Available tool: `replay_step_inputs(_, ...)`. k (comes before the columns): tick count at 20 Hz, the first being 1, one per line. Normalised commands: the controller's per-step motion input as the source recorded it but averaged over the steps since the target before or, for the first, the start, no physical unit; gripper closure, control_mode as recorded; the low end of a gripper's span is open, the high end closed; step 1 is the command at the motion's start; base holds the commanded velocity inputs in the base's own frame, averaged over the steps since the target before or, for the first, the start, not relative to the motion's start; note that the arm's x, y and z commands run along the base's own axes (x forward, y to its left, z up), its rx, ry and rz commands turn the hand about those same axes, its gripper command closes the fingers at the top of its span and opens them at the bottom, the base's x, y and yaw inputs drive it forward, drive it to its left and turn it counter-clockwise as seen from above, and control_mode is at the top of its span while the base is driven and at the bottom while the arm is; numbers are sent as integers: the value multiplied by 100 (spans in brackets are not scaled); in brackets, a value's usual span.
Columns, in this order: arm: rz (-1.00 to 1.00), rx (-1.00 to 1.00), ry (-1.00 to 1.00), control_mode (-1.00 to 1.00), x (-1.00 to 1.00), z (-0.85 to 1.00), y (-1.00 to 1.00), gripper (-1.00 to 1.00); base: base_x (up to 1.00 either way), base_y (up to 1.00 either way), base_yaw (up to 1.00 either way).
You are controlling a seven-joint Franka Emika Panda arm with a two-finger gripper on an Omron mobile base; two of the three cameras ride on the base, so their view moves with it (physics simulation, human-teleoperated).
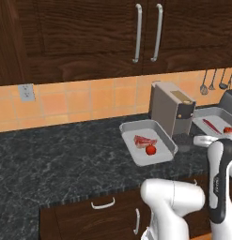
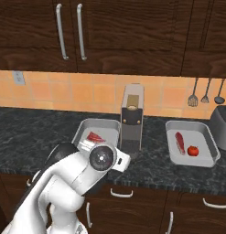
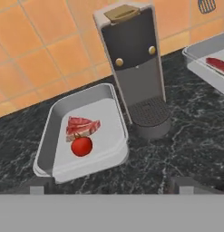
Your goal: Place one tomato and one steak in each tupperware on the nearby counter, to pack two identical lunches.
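Two grey tupperware trays lie on the black counter [image 1: 51,159]. The left tupperware [image 3: 49,131] holds a steak [image 3: 82,126] and a tomato [image 3: 81,146]; from the left base these are the tray [image 1: 129,129], steak [image 1: 144,140] and tomato [image 1: 150,150]. The right tupperware [image 2: 203,132] holds a steak [image 2: 180,142] and a tomato [image 2: 193,150]. My gripper [image 3: 111,186] hovers open and empty above the counter, in front of the left tray and slightly to its right.
A grey coffee machine [image 2: 131,121] stands between the two trays, against the orange tiled wall. A toaster [image 2: 220,121] sits at the far right, with utensils [image 2: 205,97] hanging above. Dark cabinets hang overhead.
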Motion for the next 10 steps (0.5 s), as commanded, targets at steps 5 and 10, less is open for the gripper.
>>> replay_step_inputs(5, 0, 2, -11, -100, -32, 24, -7, -100, 0, 0, 0)
replay_step_inputs(10, 0, 4, 0, -100, -5, 0, -5, -100, 0, 0, 0)
